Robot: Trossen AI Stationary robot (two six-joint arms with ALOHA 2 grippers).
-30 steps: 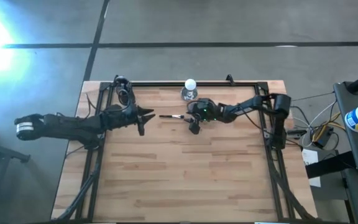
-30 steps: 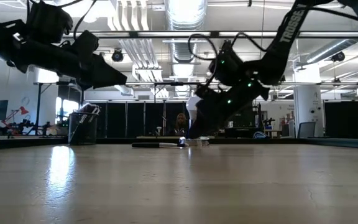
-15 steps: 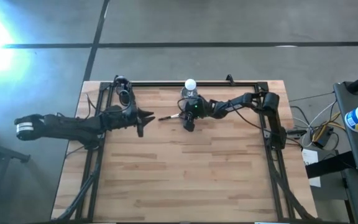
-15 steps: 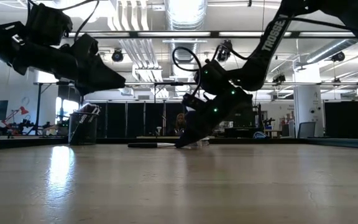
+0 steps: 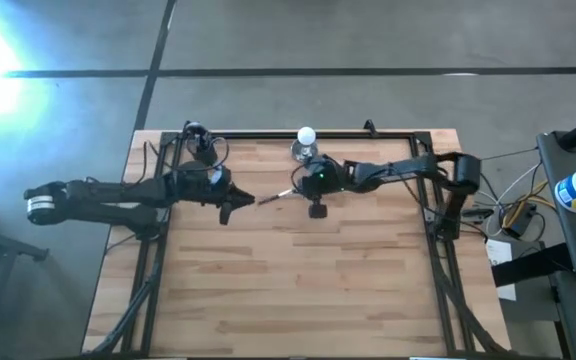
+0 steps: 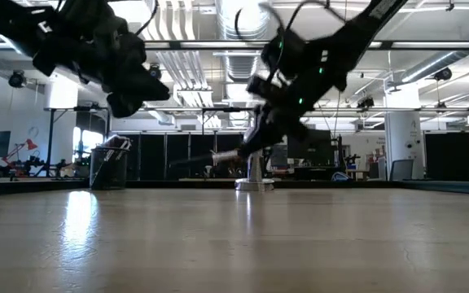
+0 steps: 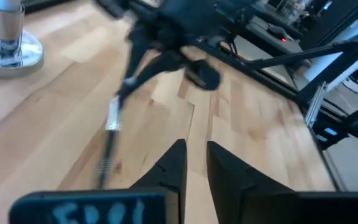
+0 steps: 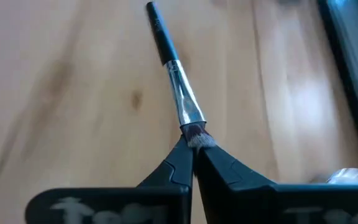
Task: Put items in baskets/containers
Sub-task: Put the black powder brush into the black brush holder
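A thin makeup brush (image 8: 178, 93) with a dark handle, silvery ferrule and short bristles hangs above the table, and my right gripper (image 8: 193, 144) is shut on it. In the high view this brush (image 5: 274, 197) lies between my right gripper (image 5: 297, 191) and my left gripper (image 5: 245, 200). My left gripper (image 7: 196, 163) stands open by a narrow gap with nothing between its fingers; the brush's handle (image 7: 107, 146) passes beside one finger. The black cup (image 6: 108, 168), with brushes standing in it, sits at the table's far left. My right gripper pinches the brush's bristle end (image 8: 194, 134) between its two fingertips. The fingers slant down from the table's right, roughly in line with the brush. The brush (image 6: 210, 159) is lifted clear of the table, nearly level, with its handle end slightly lower and pointing at my left gripper.
A white ball on a silvery base (image 5: 306, 140) stands at the far edge, just behind my right gripper. A dark frame (image 5: 268, 134) runs along the table's far and side edges. Bare wood spreads over the near half of the table (image 5: 298, 290).
My right gripper came down on the brush lying on the table, shut on its bristle end and raised it clear, so the brush now hangs off the table. My left gripper has moved a little toward the table's near edge.
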